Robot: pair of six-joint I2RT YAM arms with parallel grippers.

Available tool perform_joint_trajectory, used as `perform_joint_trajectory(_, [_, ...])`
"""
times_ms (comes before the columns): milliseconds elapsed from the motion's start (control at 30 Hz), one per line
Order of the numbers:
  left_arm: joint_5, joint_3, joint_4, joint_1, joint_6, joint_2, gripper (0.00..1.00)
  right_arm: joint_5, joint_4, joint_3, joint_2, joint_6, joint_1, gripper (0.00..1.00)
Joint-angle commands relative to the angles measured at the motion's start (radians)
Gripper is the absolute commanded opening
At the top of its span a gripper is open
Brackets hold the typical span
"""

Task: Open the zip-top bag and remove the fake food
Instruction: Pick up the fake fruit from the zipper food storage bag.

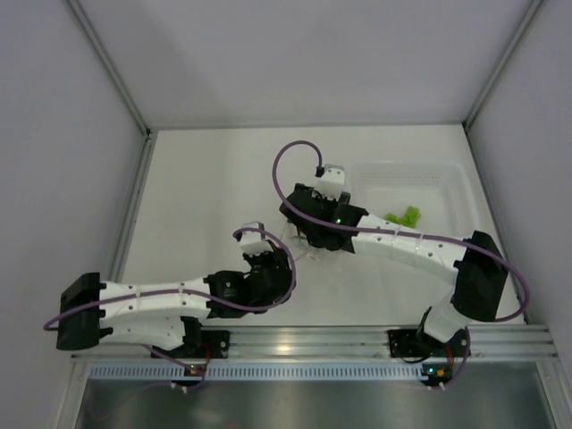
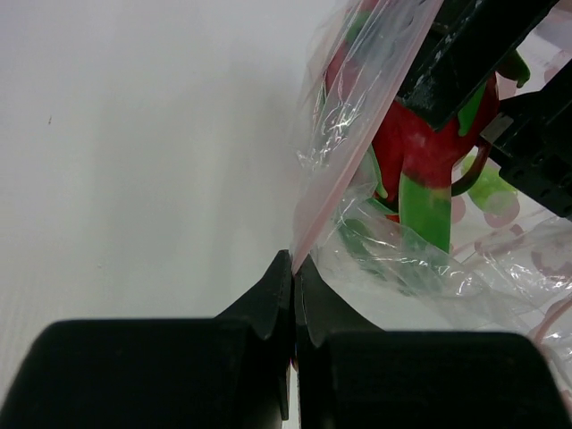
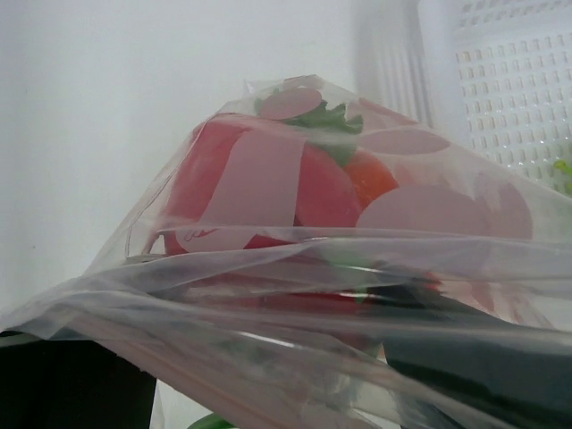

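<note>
Middle of the bench [image 1: 206, 197], and both arms meet over the zip-top bag [image 2: 375, 259]. The left tool [image 2: 293, 268] is pinched tight on the bag's pinkish zip strip [image 2: 353, 134], right at its end, holding that edge. The right tool [image 1: 302, 234] comes in from the other side with its jaws spread wide. The film is draped over them, and one dark finger shows through the plastic, so I'd judge it is working in the bag's mouth rather than gripping any piece.

So the bag looks opened, or very nearly. Emptying it is mostly left to do. The dragon fruit [image 2: 416, 147] sits inside against the film, and the right wrist view shows an orange piece [image 3: 371, 179] and green leafy bits [image 3: 317, 116] under the plastic too. Over at the back right corner, the clear tub [image 1: 447, 174] holds a few green pieces [image 1: 404, 215], which I'd count as the food taken out so far.
</note>
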Motion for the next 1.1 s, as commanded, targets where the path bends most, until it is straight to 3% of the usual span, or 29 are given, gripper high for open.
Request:
perform_joint_trajectory(0, [0.01,-0.028,-0.035,-0.033,-0.043,0.014,0.0,0.145,0.098,0.085,-0.017,0.095,-0.021,0.0])
perform_joint_trajectory(167, [-0.036,-0.009,-0.035,-0.031,0.028,-0.061,0.0,0.156,0.112,0.006,0.033,0.094,0.061,0.0])
perform_joint_trajectory(267, [-0.03,0.007,-0.037,-0.011,0.08,-0.107,0.0,0.084,0.195,-0.078,0.02,0.025,0.095,0.0])
perform_joint_trajectory(400, [0.108,-0.014,-0.009,0.166,0.128,-0.156,0.0,-0.037,0.383,-0.207,-0.046,-0.058,0.125,0.0])
perform_joint_trajectory(633, [0.159,-0.03,0.031,0.308,0.203,-0.172,0.0,-0.288,0.471,-0.282,-0.066,-0.308,0.131,0.0])
perform_joint_trajectory(733, [0.221,-0.036,0.07,0.316,0.265,-0.176,0.0,-0.411,0.492,-0.31,-0.057,-0.388,0.133,0.0])
perform_joint_trajectory(933, [0.387,-0.087,0.213,0.314,0.319,-0.236,0.0,-0.466,0.505,-0.322,-0.088,-0.475,0.106,0.0])
perform_joint_trajectory(1067, [0.433,-0.113,0.247,0.296,0.336,-0.281,0.0,-0.595,0.405,-0.262,-0.072,-0.417,0.009,0.0])
